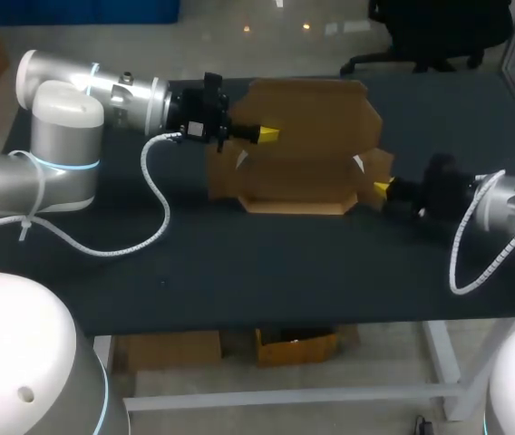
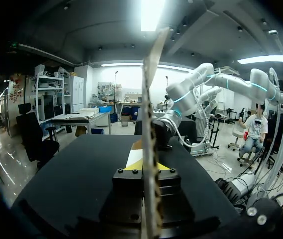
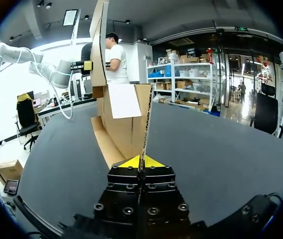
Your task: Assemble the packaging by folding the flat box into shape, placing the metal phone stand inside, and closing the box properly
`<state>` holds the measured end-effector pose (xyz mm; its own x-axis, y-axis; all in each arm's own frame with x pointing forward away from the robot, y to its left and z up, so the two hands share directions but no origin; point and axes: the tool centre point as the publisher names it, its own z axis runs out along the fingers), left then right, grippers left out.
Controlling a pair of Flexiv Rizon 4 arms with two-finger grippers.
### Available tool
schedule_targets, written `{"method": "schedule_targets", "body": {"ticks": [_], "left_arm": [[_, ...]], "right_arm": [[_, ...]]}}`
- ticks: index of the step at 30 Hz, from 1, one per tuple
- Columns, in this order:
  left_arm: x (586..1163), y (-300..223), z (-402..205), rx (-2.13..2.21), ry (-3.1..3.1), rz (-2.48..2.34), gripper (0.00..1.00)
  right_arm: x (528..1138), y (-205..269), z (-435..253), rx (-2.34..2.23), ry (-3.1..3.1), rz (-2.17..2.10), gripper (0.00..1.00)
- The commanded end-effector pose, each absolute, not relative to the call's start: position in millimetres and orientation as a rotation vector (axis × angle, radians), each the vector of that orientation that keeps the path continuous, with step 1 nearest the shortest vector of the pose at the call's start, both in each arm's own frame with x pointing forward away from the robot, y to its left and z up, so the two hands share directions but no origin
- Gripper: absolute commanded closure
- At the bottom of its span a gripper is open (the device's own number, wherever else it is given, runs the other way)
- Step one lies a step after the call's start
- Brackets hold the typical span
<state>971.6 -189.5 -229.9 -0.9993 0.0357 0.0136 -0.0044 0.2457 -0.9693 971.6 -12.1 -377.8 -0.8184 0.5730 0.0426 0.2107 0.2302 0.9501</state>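
Your cardboard box stood half-folded near the far edge of the bench, about midway along it, with a tall back panel raised and a lower front wall facing the near edge. Your left gripper was clamped on the left part of that raised panel, with the sheet held edge-on between both yellow tips. Your right gripper was clamped on a flap at the box's right end, low and close to the bench surface.
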Motion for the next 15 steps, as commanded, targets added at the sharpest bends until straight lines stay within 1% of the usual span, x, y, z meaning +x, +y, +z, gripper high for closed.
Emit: {"method": "schedule_targets", "body": {"ticks": [1, 15], "left_arm": [[970.9, -191.9, -233.1, -0.031, -2.455, 1.908, 1.00], [970.9, -191.9, -233.1, -0.031, -2.455, 1.908, 1.00]], "right_arm": [[965.7, -3.1, -378.7, 0.737, 2.174, 1.607, 1.00], [960.2, 2.9, -379.0, 0.780, 2.131, 1.567, 1.00]]}}
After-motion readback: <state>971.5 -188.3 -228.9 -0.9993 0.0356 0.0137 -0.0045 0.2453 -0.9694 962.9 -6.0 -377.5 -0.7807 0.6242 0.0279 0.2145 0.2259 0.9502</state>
